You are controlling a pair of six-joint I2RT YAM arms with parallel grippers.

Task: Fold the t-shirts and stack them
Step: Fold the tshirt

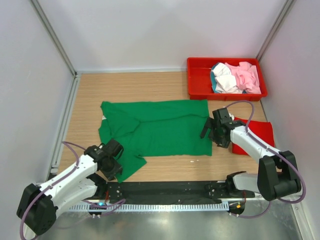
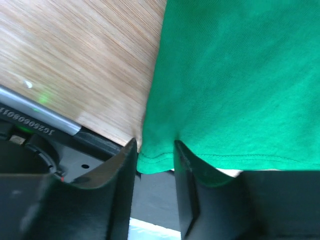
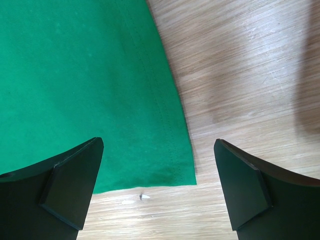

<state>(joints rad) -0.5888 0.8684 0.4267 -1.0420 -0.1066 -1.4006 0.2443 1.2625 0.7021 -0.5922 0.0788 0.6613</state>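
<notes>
Wooden counter (image 1: pixel 90 95) is covered at centre by the green t-shirt (image 1: pixel 165 130). Its near-left hem lies loosely between the left gripper (image 2: pixel 154 150) jaws; the right gripper (image 3: pixel 159 145) jaws are spread wide above the near-right corner. Cloth is judged light and limp; corners are to be gripped.

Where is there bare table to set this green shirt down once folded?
Bare table runs along the far edge, between the green t-shirt and the back wall. A narrower strip lies between its near hem and the black base rail. The right side is crowded: red tray, red t-shirt, right gripper.
</notes>
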